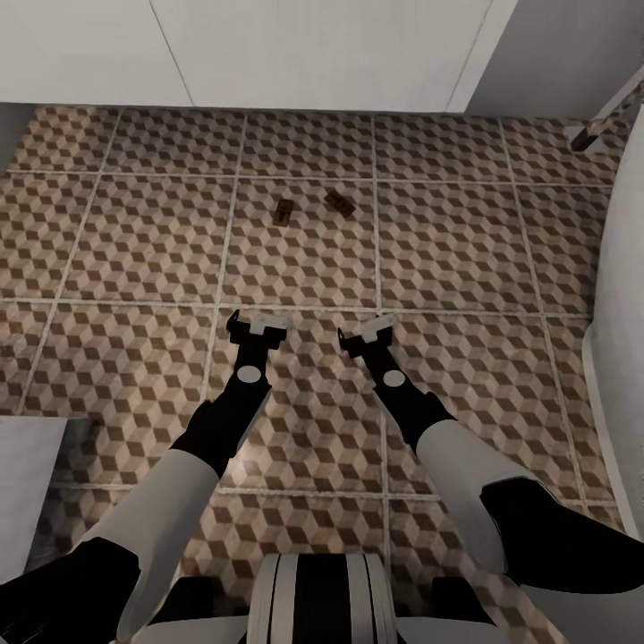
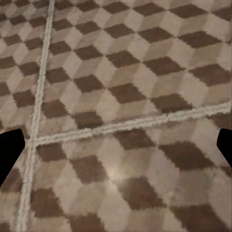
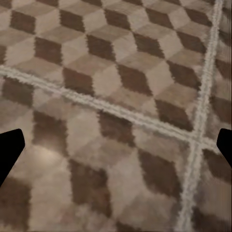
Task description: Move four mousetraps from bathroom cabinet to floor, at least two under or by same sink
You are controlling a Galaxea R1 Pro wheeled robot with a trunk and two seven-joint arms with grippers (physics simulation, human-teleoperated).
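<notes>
Cube-patterned brown, beige and white bathroom floor tiles [image 1: 134, 241] are seen beneath both arms.
Two tiny brown wooden mousetraps [image 1: 283, 212] [image 1: 339, 202] are laid ahead of the released, empty left gripper [image 1: 258, 326] and right gripper [image 1: 368, 333], well apart from both; the sink requirement could be missed if they lie too far from it.

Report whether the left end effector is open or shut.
Open: the left end effector hangs above the bathroom floor, fingers spread, holding nothing.
</notes>
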